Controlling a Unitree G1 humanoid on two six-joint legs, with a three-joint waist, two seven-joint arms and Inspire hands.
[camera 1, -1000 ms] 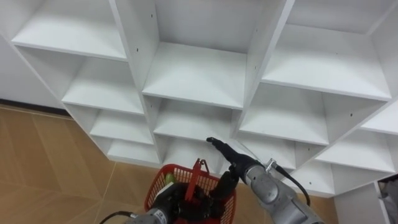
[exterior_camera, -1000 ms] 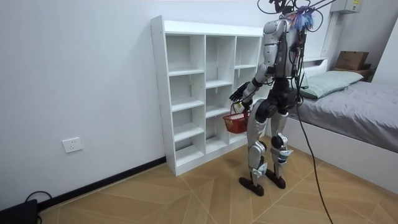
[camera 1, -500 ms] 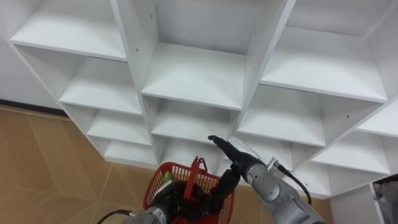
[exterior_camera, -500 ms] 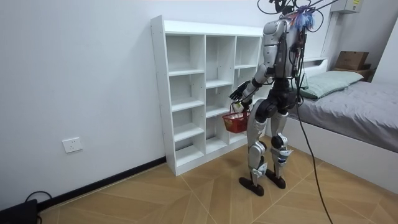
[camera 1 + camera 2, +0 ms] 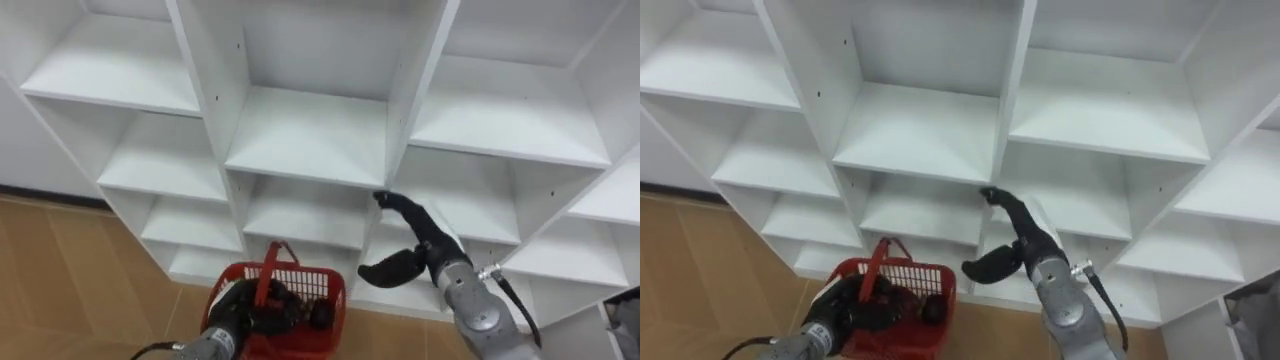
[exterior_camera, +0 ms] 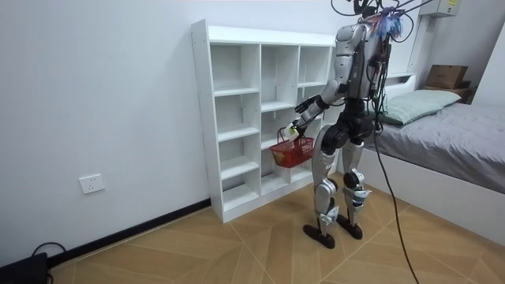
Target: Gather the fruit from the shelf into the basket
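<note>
Right hand [image 5: 412, 243], spread and empty, draws up and away from the basket, before empty shelves in the closet [image 5: 203, 80], while left hand [image 5: 245, 312], curled round the red basket [image 5: 318, 272] handle, holds it below; whether fruit lies inside cannot be told.

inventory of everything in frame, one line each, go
closet: one, white, open shelves, in front of the robot against the wall
red basket: one, red mesh, hanging in front of the lower shelves
basket contents: count unclear, dark shapes, inside the basket
floor: one, brown wood, under the closet
bed: one, grey cover, room view's right
pillow: one, pale green, on the bed
cardboard box: one, brown, behind the bed
wall socket: one, white, low on the wall
left hand: dark, curled on the basket's handle
right hand: dark, open, before the middle shelves
</note>
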